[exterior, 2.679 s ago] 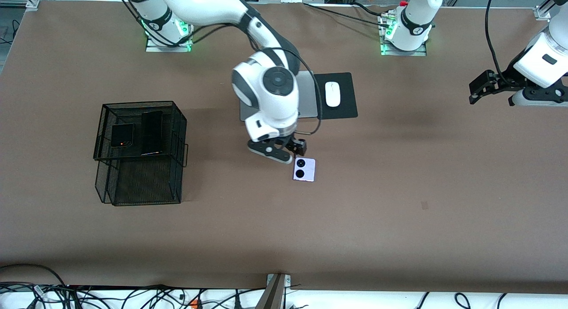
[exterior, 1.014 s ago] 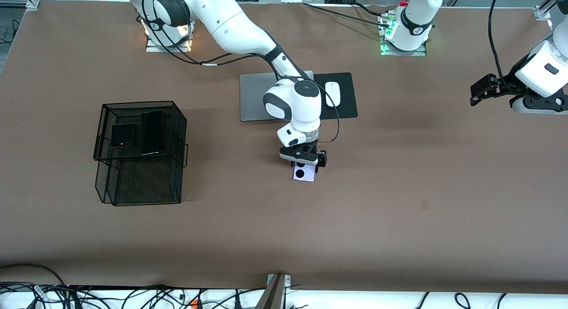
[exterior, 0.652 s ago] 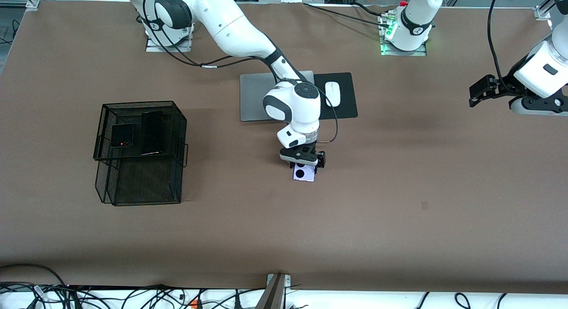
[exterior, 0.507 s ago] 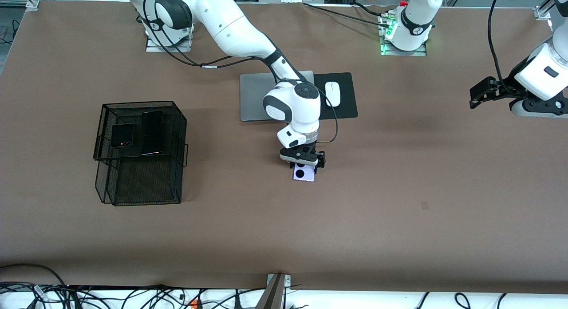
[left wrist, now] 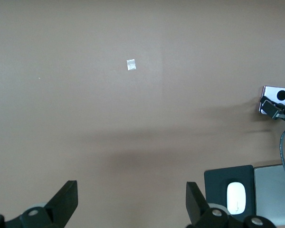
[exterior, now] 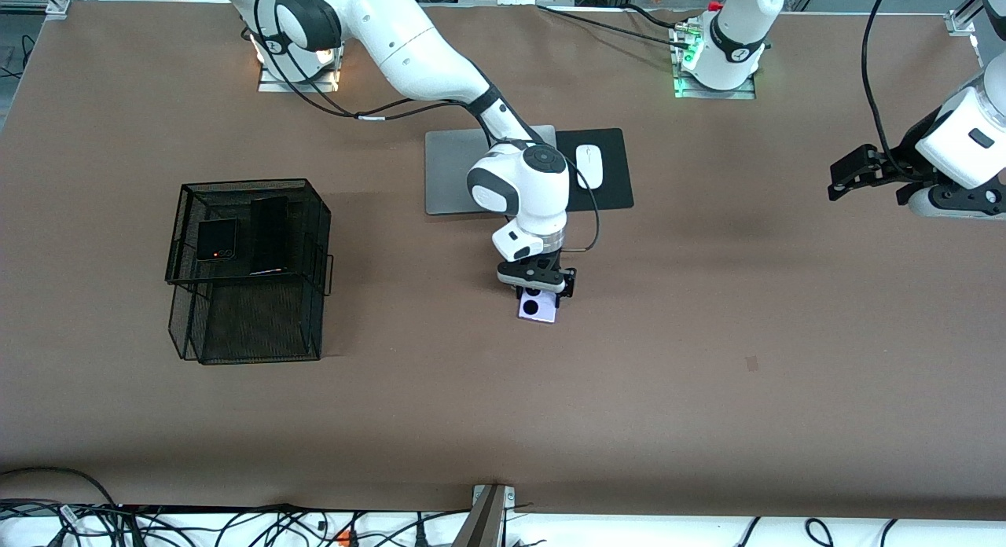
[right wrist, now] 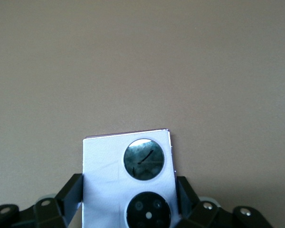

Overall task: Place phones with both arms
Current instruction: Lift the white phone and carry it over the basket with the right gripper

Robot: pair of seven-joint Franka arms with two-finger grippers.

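Between the right pincer (exterior: 538,290) fingers sits a squarish lilac-white phone (exterior: 537,309), gripped; left pincer (left wrist: 132,202) wide.

I see two phones (exterior: 244,236) in the basket (exterior: 177,240) toward the right arm's end of the table (exterior: 707,335); the third phone (exterior: 538,310) lies mid-table, nearer the camera than the laptop (exterior: 448,170) and mouse (exterior: 589,167).

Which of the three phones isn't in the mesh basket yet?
The squarish lilac-white phone, on the bare table between the right gripper's fingers; both black phones lie in the black mesh basket.
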